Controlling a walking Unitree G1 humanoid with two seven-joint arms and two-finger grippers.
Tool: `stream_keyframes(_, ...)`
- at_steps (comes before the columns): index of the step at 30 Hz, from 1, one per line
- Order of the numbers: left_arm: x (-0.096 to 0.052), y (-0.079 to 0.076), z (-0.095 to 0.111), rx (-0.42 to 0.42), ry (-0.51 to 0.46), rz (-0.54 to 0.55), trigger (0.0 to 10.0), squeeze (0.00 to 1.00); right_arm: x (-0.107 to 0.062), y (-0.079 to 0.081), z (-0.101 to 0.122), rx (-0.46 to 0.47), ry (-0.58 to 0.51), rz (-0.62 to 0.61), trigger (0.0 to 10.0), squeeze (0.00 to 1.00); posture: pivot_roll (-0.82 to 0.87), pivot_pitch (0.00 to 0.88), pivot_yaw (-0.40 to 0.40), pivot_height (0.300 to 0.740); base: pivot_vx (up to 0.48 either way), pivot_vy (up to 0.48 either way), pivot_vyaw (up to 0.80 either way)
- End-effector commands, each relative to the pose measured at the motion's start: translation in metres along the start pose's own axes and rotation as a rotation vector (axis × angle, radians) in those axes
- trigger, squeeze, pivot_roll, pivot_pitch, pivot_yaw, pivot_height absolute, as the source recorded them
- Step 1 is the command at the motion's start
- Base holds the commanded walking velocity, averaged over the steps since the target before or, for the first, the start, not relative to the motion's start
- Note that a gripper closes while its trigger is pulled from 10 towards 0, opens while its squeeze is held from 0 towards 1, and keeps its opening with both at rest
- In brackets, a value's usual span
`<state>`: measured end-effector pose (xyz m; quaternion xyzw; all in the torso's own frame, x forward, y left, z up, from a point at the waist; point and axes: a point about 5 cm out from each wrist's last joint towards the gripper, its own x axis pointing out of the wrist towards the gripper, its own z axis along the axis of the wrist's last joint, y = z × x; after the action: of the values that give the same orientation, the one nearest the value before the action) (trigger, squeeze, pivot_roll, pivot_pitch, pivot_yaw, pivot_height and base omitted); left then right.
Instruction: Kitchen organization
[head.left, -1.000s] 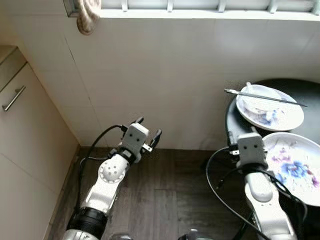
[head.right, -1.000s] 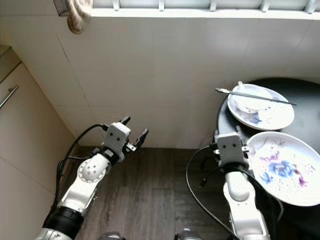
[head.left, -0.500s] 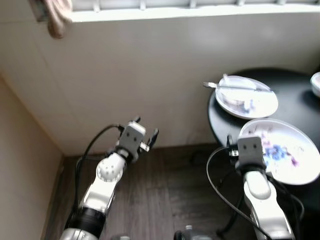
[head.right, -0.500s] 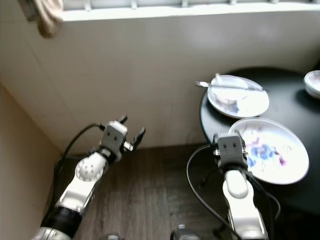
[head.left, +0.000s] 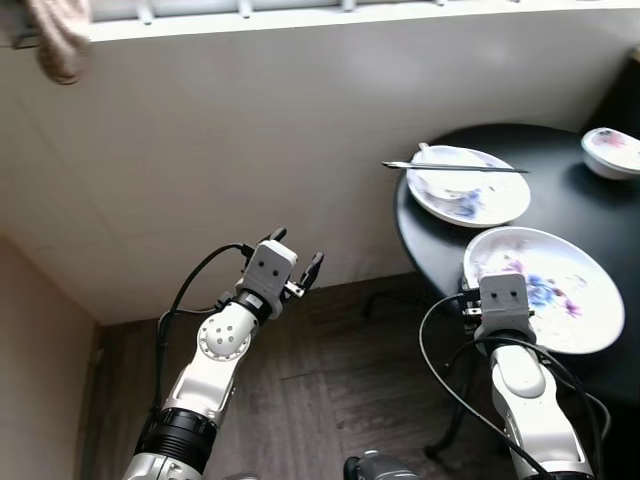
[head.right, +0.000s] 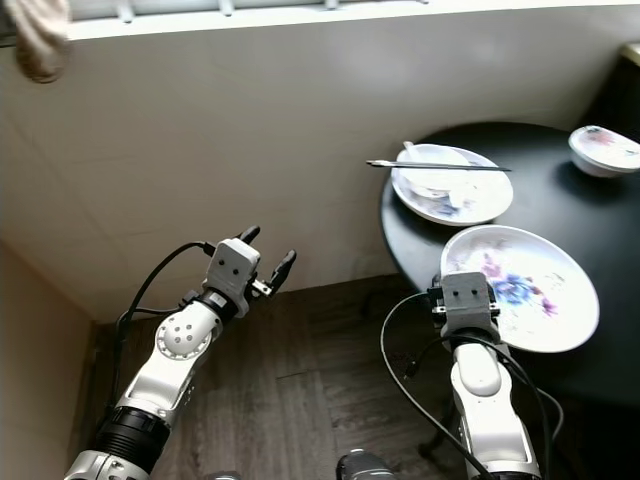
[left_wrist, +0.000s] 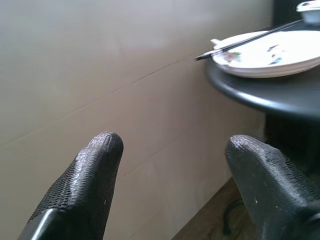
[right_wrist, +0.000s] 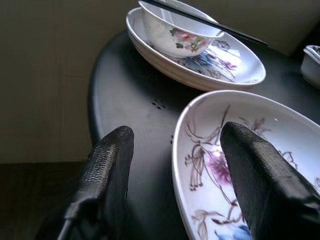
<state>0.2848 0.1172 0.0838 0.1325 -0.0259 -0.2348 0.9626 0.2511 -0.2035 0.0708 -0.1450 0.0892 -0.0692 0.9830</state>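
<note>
Right gripper (right_wrist: 172, 165) spread open, straddling near rim of flowered plate (head.left: 560, 290); left gripper (head.left: 297, 268) also open, well apart.

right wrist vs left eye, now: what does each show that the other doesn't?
Right wrist alone: a floral bowl sits in the far plate under the chopsticks, and the right gripper has open fingers straddling the near plate's rim.

Left eye alone: the left gripper open near the tiled wall, a cloth hanging top left, and the wood floor.

Shared: the black round table, both plates, the chopsticks and a small bowl at the far edge.
</note>
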Motion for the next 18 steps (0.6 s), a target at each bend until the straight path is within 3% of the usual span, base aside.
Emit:
stream_keyframes(1,-0.001,-0.002,-0.002,0.004,0.013,-0.013,10.0,0.0,0.0,-0.001,-0.002,0.008,0.01,0.001,10.0,0.0,0.03,0.0,-0.015,0.74,0.0,0.0,0.0)
stream_keyframes(18,-0.001,-0.001,-0.003,0.001,0.016,-0.014,10.0,0.0,0.001,-0.005,-0.018,-0.008,0.168,-0.037,10.0,0.0,0.04,0.0,-0.016,0.74,0.0,0.0,0.0)
